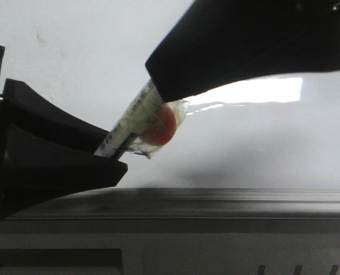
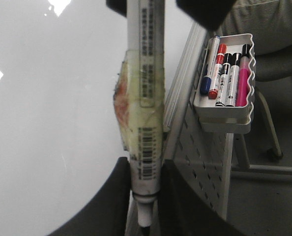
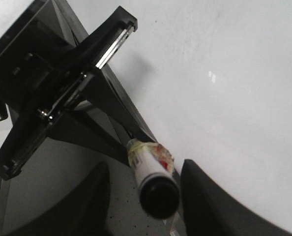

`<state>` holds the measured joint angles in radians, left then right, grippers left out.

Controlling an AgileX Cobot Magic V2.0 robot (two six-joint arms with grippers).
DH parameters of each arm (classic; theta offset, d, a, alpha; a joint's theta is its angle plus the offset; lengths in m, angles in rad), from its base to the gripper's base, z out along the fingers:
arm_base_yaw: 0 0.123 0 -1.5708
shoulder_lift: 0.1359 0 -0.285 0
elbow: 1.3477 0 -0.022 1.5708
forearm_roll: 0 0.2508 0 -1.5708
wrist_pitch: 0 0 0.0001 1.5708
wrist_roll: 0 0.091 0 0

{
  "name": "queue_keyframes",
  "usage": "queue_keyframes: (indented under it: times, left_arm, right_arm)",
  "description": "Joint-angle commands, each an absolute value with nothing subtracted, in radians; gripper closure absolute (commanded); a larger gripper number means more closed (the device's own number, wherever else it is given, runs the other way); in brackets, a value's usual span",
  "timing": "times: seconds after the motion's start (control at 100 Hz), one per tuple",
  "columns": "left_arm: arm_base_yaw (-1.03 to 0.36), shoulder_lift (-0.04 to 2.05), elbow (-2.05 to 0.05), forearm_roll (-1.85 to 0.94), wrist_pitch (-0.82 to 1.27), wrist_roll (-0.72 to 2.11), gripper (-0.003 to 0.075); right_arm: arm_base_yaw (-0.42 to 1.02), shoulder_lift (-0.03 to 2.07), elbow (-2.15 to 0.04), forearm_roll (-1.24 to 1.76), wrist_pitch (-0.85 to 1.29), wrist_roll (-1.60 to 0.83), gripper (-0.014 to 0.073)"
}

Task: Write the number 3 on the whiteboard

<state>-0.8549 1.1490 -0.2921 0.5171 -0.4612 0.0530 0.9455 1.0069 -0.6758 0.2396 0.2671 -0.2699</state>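
The left gripper (image 2: 146,196) has its fingers (image 2: 102,201) clenched on the tip end of a marker (image 2: 145,98), the dark pads touching the barrel on both sides just above the grey-white nib. In the front view this gripper (image 1: 115,163) enters from the left edge, and the marker (image 1: 133,120) slants up and to the right from it, long axis tilted, nib end low and left, cap end high and right. The barrel carries a barcode and lines of small print too fine to read. A yellowed tape wrap with a red-orange patch (image 1: 161,126) sits at mid-barrel.

The right gripper (image 3: 158,196) straddles the black cap end; its fingers (image 3: 210,196) stand on either side of the cap with a gap showing, so they look released, though contact cannot be settled. In the front view this gripper (image 1: 164,86) comes down from the upper right and covers the marker's upper end.

Behind both lies the whiteboard (image 1: 72,51), glossy, with a bright rectangular reflection at right, above its grey rail (image 1: 216,200). No readable stroke of the number 3 shows on it.

Farther off, beside the board's frame, a white tray (image 2: 224,120) hangs on a perforated panel (image 2: 205,162), holding blue, red, black and pink markers lying flat.
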Motion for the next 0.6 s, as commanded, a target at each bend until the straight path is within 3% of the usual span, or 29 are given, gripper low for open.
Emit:
queue_keyframes:
  times: [0.0, 0.21, 0.26, 0.34, 0.51, 0.59]
  left_arm:
    - [-0.852, 1.145, -0.321, 0.503, -0.548, 0.048, 0.0741]
    - [-0.852, 1.147, -0.321, 0.503, -0.556, 0.048, 0.0741]
    - [-0.852, 1.147, -0.321, 0.503, -0.556, 0.048, 0.0741]
    - [-0.852, 1.147, -0.321, 0.503, -0.560, 0.048, 0.0741]
    - [-0.852, 1.147, -0.321, 0.501, -0.572, 0.048, 0.0722]
    - [-0.852, 1.143, -0.321, 0.472, -0.572, 0.048, 0.0622]
  right_arm:
    - [0.949, 1.014, -0.722, 0.233, 0.182, -0.279, 0.0297]
    - [0.949, 1.021, -0.728, 0.233, 0.196, -0.279, 0.0405]
    - [0.949, 1.021, -0.728, 0.233, 0.196, -0.279, 0.0473]
    - [0.949, 1.021, -0.728, 0.233, 0.203, -0.279, 0.0665]
    - [0.949, 1.021, -0.728, 0.233, 0.210, -0.279, 0.0658]
    - [0.949, 1.021, -0.728, 0.233, 0.208, -0.279, 0.0658]
